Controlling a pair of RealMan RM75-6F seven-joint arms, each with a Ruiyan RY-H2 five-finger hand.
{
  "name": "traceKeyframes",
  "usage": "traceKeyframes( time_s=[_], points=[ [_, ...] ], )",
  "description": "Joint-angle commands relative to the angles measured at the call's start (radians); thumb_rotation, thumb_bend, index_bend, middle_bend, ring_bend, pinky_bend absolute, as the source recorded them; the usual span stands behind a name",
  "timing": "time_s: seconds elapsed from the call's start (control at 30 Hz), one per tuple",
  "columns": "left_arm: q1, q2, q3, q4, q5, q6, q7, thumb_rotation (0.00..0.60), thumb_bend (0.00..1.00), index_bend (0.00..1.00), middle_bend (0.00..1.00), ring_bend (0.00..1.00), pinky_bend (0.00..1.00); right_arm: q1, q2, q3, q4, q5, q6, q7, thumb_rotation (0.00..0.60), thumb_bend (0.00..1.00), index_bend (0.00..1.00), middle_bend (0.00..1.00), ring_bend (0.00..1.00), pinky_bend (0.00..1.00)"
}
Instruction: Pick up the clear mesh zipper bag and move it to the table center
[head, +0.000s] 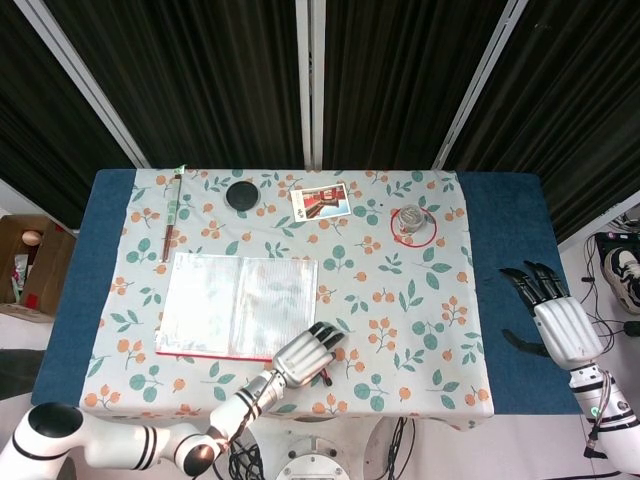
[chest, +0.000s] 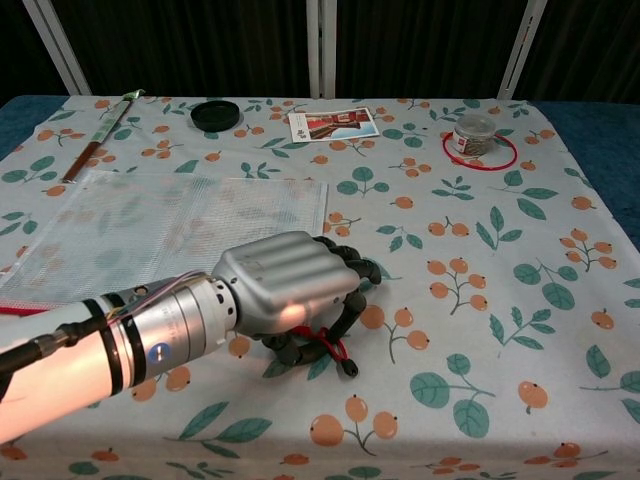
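The clear mesh zipper bag (head: 238, 305) (chest: 170, 225) lies flat on the left half of the floral tablecloth, its red zipper edge facing me. My left hand (head: 303, 355) (chest: 285, 290) sits low over the bag's near right corner and hides it. Its fingers curl down over the edge and the thumb closes in from below, toward the red zipper pull loop. The red zipper pull loop (chest: 332, 347) pokes out beside the thumb. My right hand (head: 560, 320) hovers open past the right side of the cloth over the blue table, far from the bag.
Along the far side are a black lid (head: 240, 195), a picture card (head: 320, 200), a small jar inside a red ring (head: 411, 222) and a long thin stick (head: 172, 215). A cardboard box (head: 25, 265) stands on the floor to the left.
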Motion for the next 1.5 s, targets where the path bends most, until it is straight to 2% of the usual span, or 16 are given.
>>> traceKeyframes(
  time_s=[0.03,0.27,0.37,0.63,0.73,0.93,1.1,1.3,1.5],
  points=[
    [-0.003,-0.003,0.008,0.001,-0.005,0.011,0.0,0.6,0.3,0.56,0.12,0.1,0.17,-0.001,0.0,0.0,0.0,-0.001,0.002,0.001,0.6,0.12,0.09,0.14,0.0,0.06],
    [-0.005,-0.008,0.028,0.005,0.01,0.042,-0.023,0.6,0.37,0.59,0.14,0.1,0.17,0.001,-0.001,0.002,0.001,-0.007,0.006,0.006,0.6,0.12,0.09,0.14,0.0,0.06],
    [0.013,-0.006,0.033,-0.008,0.032,0.087,-0.051,0.6,0.37,0.59,0.14,0.1,0.17,0.004,0.0,0.004,0.001,-0.011,0.01,0.011,0.6,0.12,0.09,0.14,0.0,0.06],
    [0.125,0.02,0.058,-0.055,0.203,0.349,-0.159,0.6,0.36,0.59,0.16,0.1,0.17,0.047,0.029,0.02,-0.03,-0.042,-0.016,0.022,0.6,0.12,0.09,0.14,0.0,0.06],
    [0.171,0.031,0.066,-0.072,0.264,0.451,-0.178,0.6,0.36,0.6,0.21,0.14,0.17,0.088,0.041,0.031,-0.059,-0.067,-0.05,0.01,0.6,0.12,0.09,0.14,0.0,0.06],
    [0.253,0.034,0.082,-0.084,0.367,0.616,-0.187,0.6,0.36,0.64,0.37,0.3,0.19,0.207,0.053,0.067,-0.12,-0.099,-0.171,-0.021,0.6,0.13,0.1,0.15,0.0,0.06],
    [0.295,0.023,0.078,-0.091,0.412,0.684,-0.168,0.6,0.36,0.65,0.45,0.39,0.35,0.316,0.034,0.107,-0.169,-0.088,-0.293,-0.064,0.6,0.14,0.14,0.17,0.01,0.06],
    [0.332,0.001,0.057,-0.084,0.46,0.741,-0.137,0.6,0.37,0.67,0.51,0.45,0.44,0.47,-0.044,0.165,-0.209,-0.04,-0.464,-0.141,0.6,0.14,0.17,0.17,0.01,0.06],
    [0.35,-0.013,0.034,-0.079,0.479,0.754,-0.123,0.6,0.37,0.69,0.58,0.51,0.51,0.595,-0.161,0.204,-0.179,0.036,-0.594,-0.219,0.6,0.14,0.2,0.17,0.01,0.06]
  ],
)
